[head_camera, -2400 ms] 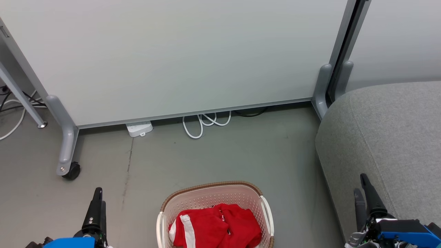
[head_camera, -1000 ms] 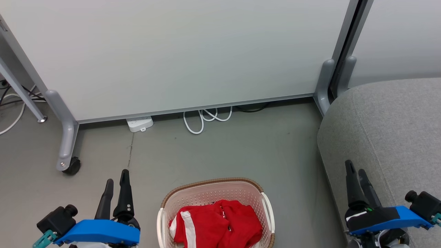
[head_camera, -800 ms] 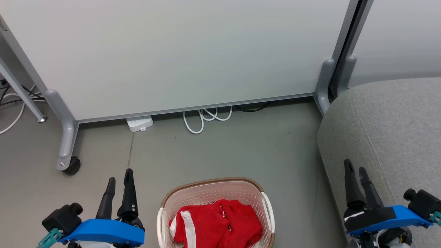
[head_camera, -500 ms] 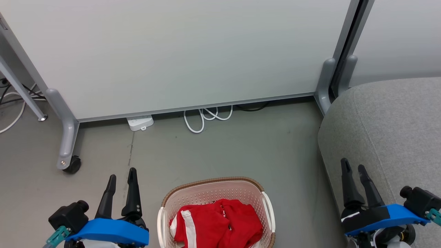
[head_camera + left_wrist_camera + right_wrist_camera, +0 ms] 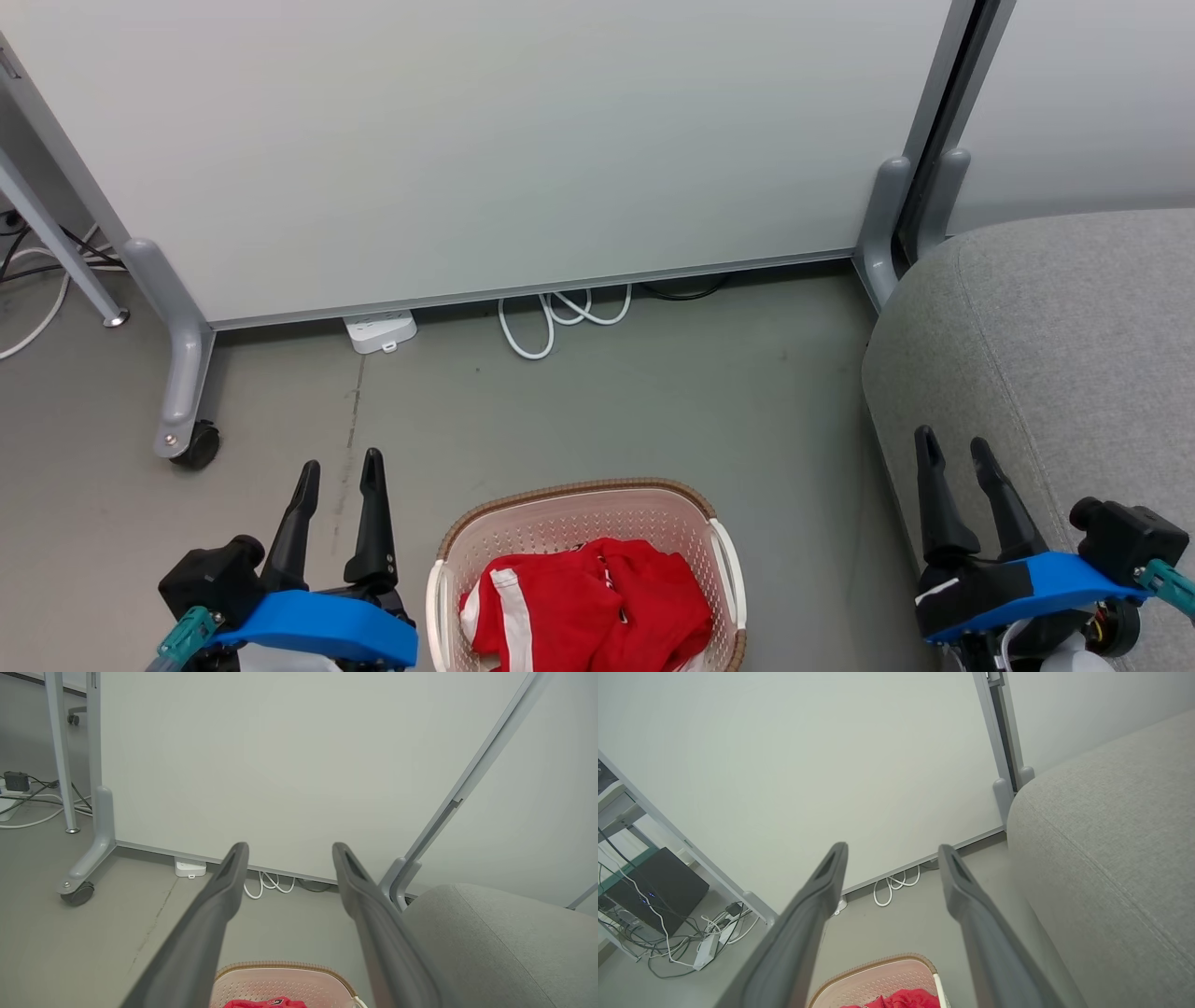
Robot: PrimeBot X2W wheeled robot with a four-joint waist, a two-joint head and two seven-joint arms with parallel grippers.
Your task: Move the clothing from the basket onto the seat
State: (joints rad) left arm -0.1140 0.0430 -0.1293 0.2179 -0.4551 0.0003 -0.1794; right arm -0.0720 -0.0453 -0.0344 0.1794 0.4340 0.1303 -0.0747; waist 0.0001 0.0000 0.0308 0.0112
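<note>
The cream basket (image 5: 719, 560) with a brown rim stands on the floor at the bottom centre, and the red clothing (image 5: 597, 611) with a white stripe lies crumpled inside it. The grey seat (image 5: 1055, 345) fills the right side. My left gripper (image 5: 341, 465) hangs open left of the basket, above the floor. My right gripper (image 5: 952, 443) is open over the seat's front edge, to the basket's right. Both wrist views catch the basket's far rim (image 5: 280, 967) (image 5: 878, 959) and a scrap of red cloth (image 5: 266, 1003) (image 5: 908, 998) between spread fingers (image 5: 224, 891) (image 5: 822, 886).
A pale partition panel (image 5: 485, 140) on grey wheeled feet (image 5: 182, 411) stands behind the basket. A white power strip (image 5: 379, 331) and looped white cable (image 5: 551, 322) lie at its base. More cables and a dark box (image 5: 658, 891) sit at the far left.
Both arms have turned in the head view and their blue wrists now show more fully. The left gripper has drifted right toward the basket, and both grippers' fingers have stayed open.
</note>
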